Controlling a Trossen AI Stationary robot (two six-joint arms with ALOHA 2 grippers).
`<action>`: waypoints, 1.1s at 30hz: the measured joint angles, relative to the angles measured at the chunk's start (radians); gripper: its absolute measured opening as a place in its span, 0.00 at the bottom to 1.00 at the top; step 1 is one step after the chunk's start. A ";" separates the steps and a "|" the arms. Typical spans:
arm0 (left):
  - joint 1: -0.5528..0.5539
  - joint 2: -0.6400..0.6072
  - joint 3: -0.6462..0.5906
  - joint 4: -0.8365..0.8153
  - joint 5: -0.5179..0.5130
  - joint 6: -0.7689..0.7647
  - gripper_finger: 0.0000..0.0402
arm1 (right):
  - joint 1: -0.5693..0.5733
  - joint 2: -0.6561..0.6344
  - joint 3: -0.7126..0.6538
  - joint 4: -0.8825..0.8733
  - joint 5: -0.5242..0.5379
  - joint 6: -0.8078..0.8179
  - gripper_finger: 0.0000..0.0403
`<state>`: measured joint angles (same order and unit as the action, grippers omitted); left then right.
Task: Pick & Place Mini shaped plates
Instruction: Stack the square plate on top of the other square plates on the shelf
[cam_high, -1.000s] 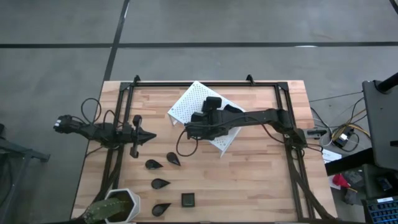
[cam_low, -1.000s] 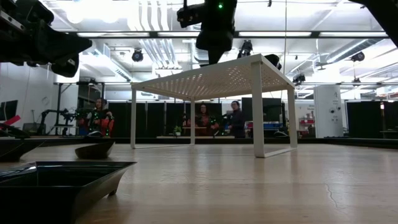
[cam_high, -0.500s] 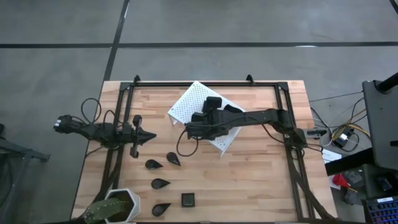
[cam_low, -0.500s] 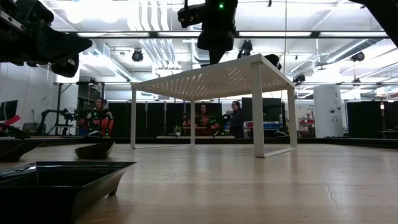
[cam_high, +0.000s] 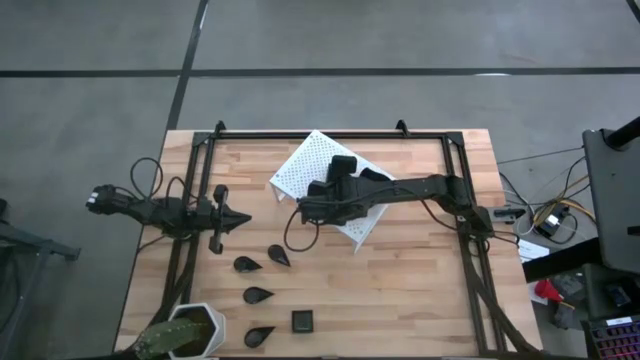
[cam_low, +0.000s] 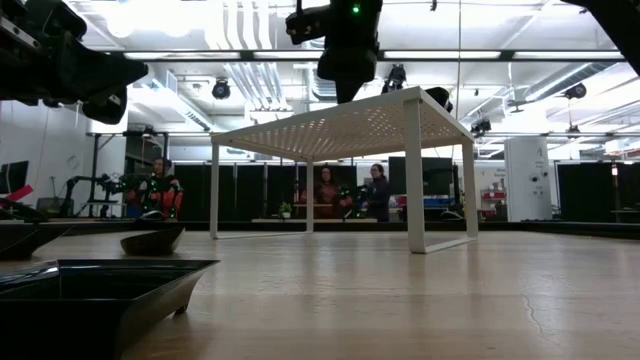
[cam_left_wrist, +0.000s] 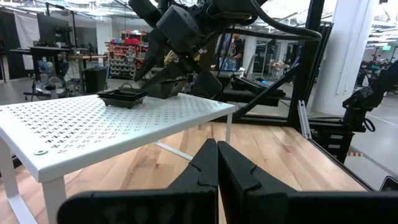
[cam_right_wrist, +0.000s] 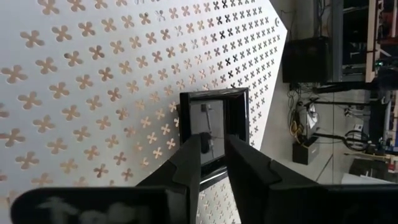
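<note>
- You're seeing four black teardrop plates (cam_high: 257, 295) and one small square plate (cam_high: 302, 321) lying flat on the worktop (cam_high: 420, 290).
- Another square plate (cam_right_wrist: 214, 127) is sitting on the white rack (cam_right_wrist: 93, 93).

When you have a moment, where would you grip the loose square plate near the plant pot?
Judging from the high view, take the square plate from straight above, pincer across two opposite rims. It lies flat on the table, with open wood around it, apart from the teardrop plate beside it.

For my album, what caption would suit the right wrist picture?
Right pincer poised over a small black square plate sitting on the white perforated rack.
</note>
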<state>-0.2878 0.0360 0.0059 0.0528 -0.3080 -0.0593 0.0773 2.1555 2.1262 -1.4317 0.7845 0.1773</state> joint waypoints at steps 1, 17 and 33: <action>0.000 0.000 0.000 0.000 0.000 0.000 0.00 | 0.003 0.000 0.002 -0.001 0.000 0.003 0.19; -0.001 0.000 0.000 0.000 0.000 0.000 0.00 | 0.112 -0.001 0.046 0.037 -0.038 -0.031 0.20; -0.001 0.000 0.000 0.000 0.000 0.000 0.00 | 0.305 0.002 -0.043 0.390 -0.424 -0.411 0.15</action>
<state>-0.2886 0.0364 0.0059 0.0528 -0.3081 -0.0594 0.3827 2.1571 2.0833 -1.0413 0.3605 -0.2333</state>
